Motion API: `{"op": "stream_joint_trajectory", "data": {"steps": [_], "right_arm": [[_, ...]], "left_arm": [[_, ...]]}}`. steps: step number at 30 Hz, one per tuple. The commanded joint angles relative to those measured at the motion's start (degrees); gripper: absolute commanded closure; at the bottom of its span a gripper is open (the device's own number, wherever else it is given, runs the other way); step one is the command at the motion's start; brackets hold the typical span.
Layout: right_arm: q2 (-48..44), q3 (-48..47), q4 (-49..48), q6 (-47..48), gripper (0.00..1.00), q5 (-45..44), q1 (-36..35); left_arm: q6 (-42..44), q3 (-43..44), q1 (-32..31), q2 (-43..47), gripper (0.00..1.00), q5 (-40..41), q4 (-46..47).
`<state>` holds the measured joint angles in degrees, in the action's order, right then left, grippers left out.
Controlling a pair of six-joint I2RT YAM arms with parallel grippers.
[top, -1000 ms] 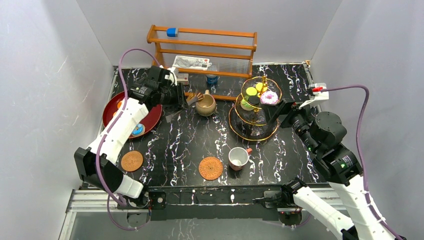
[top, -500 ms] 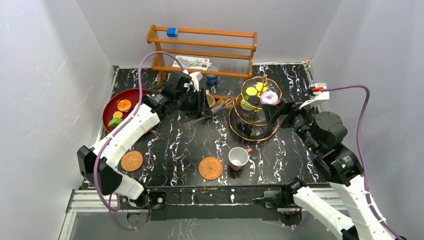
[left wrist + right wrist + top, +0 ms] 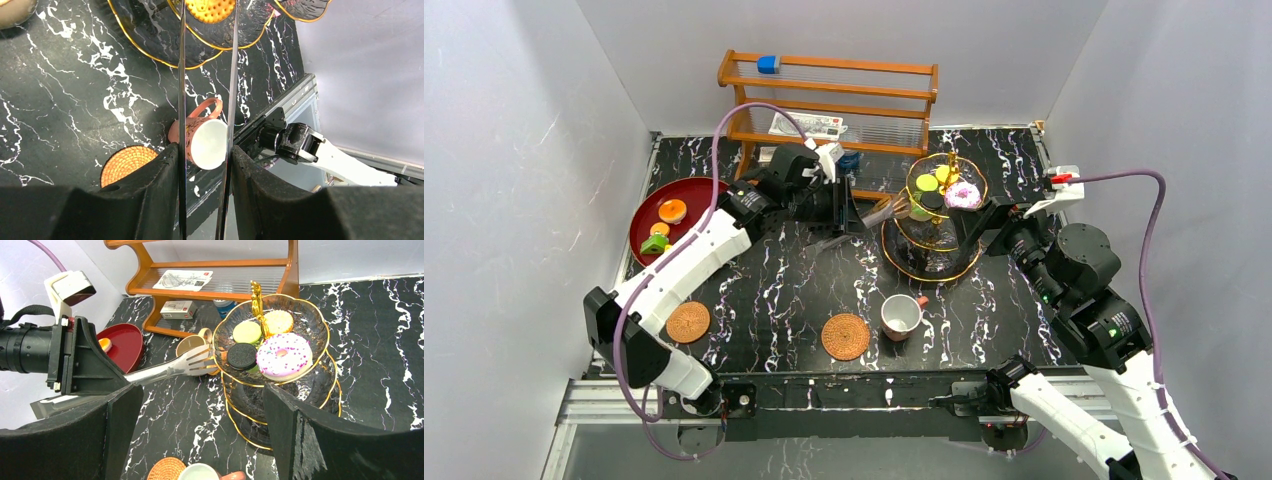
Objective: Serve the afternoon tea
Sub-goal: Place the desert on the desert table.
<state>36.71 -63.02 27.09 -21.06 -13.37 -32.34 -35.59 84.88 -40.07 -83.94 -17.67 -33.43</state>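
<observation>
In the top view, the left gripper (image 3: 839,205) is clamping a pair of metal tongs (image 3: 879,212) at upper centre. The tongs' long axis is running left to right, with the tips reaching the left edge of the tiered glass stand (image 3: 934,262). The stand is sitting right of centre. The right gripper (image 3: 980,226) is hanging just right of it, spread wide and empty. Both arms are close to the stand, but only the left one is carrying the tool.

In the left wrist view, the left gripper (image 3: 204,155) is squeezing the tongs (image 3: 181,100) partway together. Their two blades are running straight up the frame. At the top edge a yellow biscuit (image 3: 210,7) is showing between the blade tips, over the gold rim of the stand (image 3: 150,47). Whether the tips are pinching it or it is lying on the glass cannot be told.

In the right wrist view, the right gripper (image 3: 202,395) is framing the scene with its jaws fully apart. The tongs (image 3: 170,369) are coming in from the left, and their forked end is meeting the stand (image 3: 320,330) at the level just under the top plate. Any release will probably need the tips a little further over that glass.
</observation>
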Motion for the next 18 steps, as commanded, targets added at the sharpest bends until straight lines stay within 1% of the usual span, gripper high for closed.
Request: {"op": "stream_joint_trajectory", "data": {"steps": [1, 9, 18], "right_arm": [[-0.66, -2.37, -1.61, 0.24, 0.01, -0.25, -0.22], [-0.96, -2.28, -1.53, 0.16, 0.01, -0.17, -0.25], [-0.24, -3.29, -1.74, 0.23, 0.01, -0.50, -0.25]], "left_arm": [[-0.43, 3.35, -1.27, -0.93, 0.66, -1.47, 2.30], [-0.04, 4.98, -2.31, -3.75, 0.64, -1.58, 2.26], [0.78, 6.98, -2.47, -6.68, 0.59, -1.52, 0.97]]}}
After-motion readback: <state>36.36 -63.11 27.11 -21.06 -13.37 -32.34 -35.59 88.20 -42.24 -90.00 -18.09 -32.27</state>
